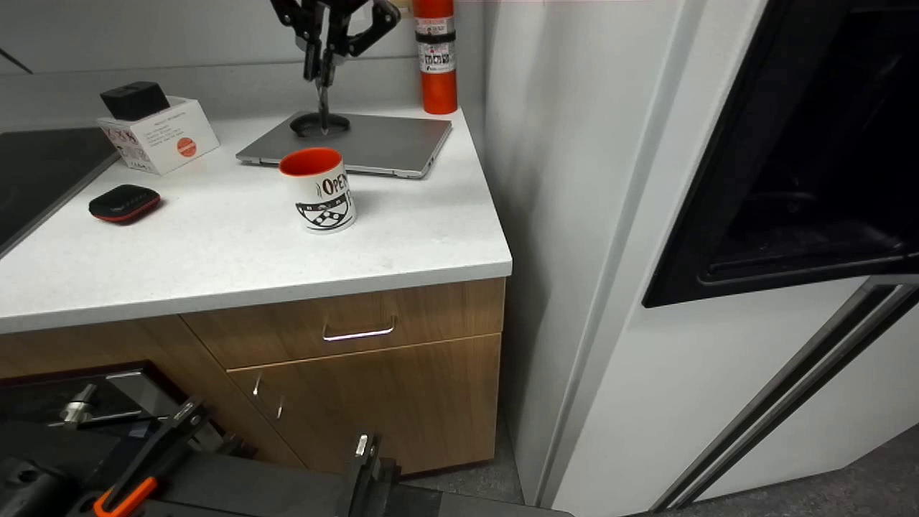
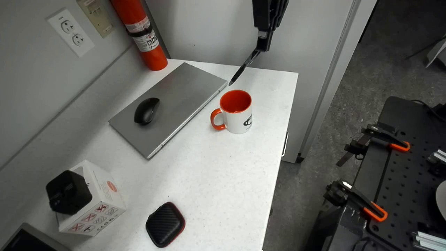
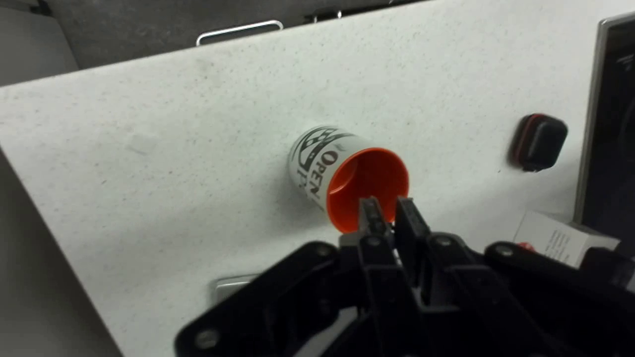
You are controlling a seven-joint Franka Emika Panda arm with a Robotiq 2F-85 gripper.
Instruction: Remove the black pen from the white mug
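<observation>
The white mug [image 1: 324, 201] stands upright on the counter with black print on its side and a red inside. It also shows in an exterior view [image 2: 239, 122] and in the wrist view [image 3: 317, 161]. My gripper [image 1: 321, 77] is above and behind the mug, with its fingers closed to a narrow gap. It also shows in an exterior view [image 2: 263, 42] and in the wrist view [image 3: 388, 210]. It holds the black pen [image 2: 242, 70], which points down at a slant, outside the mug with its tip above rim height. The pen [image 1: 324, 115] is mostly hidden in the wrist view.
A grey closed laptop [image 2: 190, 94] lies behind the mug with a black mouse [image 2: 146, 111] on it. A white box [image 1: 169, 133] with a black block [image 1: 135, 100], a black case [image 1: 125, 203] and a red extinguisher [image 1: 436, 86] stand around. The counter ends at a front edge [image 1: 402, 275].
</observation>
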